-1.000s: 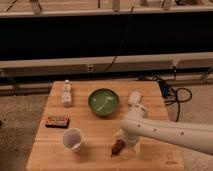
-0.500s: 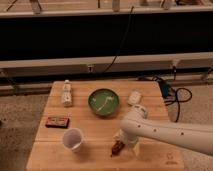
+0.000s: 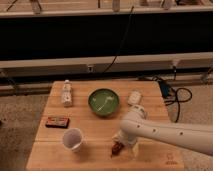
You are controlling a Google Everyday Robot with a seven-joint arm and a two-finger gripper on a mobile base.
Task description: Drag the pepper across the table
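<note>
Wooden tabletop (image 3: 50, 156), front edge right of centre: we count one pepper (image 3: 117, 148). End effector (image 3: 123, 142) sits right over it, fingers apart; contact we cannot tell. Outward: one white cup (image 3: 73, 139) to the left, one green bowl (image 3: 104, 102) behind, one dark box (image 3: 57, 121), one white bottle (image 3: 66, 93), one small white object (image 3: 134, 97).

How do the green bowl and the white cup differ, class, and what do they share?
The green bowl is wide, shallow and dark; the white cup is narrower, deeper and pale. The bowl sits mid-table; the cup stands nearer the front edge. Both are upright and open-topped on the table. The gripper is at the pepper, by the front edge.
</note>
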